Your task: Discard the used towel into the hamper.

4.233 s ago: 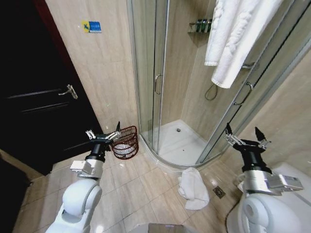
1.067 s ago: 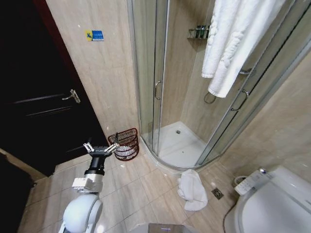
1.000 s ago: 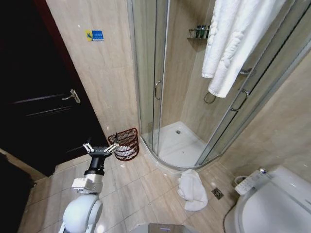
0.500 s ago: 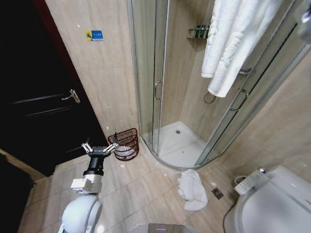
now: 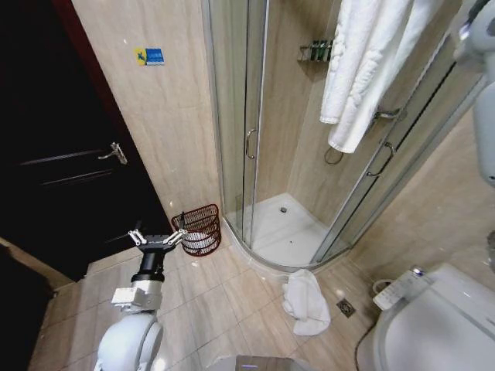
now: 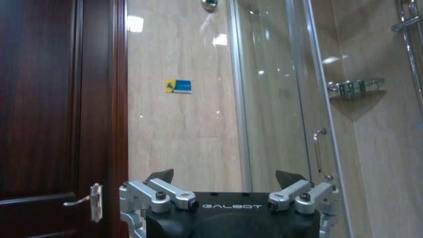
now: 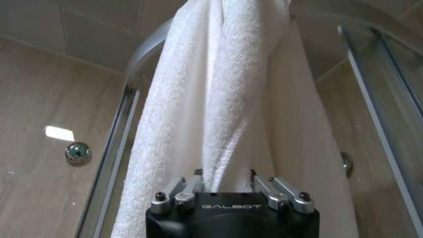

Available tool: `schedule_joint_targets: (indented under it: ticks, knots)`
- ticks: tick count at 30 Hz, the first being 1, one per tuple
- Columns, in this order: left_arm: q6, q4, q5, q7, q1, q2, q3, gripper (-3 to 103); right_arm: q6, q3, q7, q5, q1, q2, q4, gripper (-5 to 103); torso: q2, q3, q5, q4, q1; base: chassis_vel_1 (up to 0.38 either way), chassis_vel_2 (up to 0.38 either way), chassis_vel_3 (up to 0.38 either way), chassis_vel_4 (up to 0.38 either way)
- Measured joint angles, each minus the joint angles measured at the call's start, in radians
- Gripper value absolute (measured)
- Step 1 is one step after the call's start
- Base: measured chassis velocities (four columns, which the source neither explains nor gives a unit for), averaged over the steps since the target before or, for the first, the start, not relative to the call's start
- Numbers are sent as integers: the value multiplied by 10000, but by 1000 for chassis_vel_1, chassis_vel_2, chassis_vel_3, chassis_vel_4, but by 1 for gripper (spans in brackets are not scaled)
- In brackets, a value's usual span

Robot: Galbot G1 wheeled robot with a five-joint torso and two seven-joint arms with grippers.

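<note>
We see the floor [image 5: 224, 301] of beige tiles across the lower middle of the head view. The hamper [image 5: 199, 229] stands on it at centre left, against the wall and just beside the shower enclosure's curved base. Something pale lies inside the hamper. A crumpled white towel [image 5: 305, 302] lies on the tiles at lower centre right, just outside the shower's curved sill. A small square drain [image 5: 346, 308] sits in the floor just right of that towel, and the toilet [image 5: 433, 325] stands at the lower right corner.
</note>
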Motion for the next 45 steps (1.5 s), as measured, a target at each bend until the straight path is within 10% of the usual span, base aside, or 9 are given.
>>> schedule_joint_targets:
  ticks: [9, 45]
  knots:
    - [-84, -77, 66, -6, 114, -64, -17, 100, 50, -32, -270, -218, -228, -117, 10, 3, 0, -1, -2, 0, 0, 0, 0, 0, 0]
    - [-369, -398, 635, -47, 515, -375, 36, 100, 190, 2151, -623, -392, -5061, -1166, 2687, 3, -1, -2, 1, -2, -1, 0, 0, 0, 0]
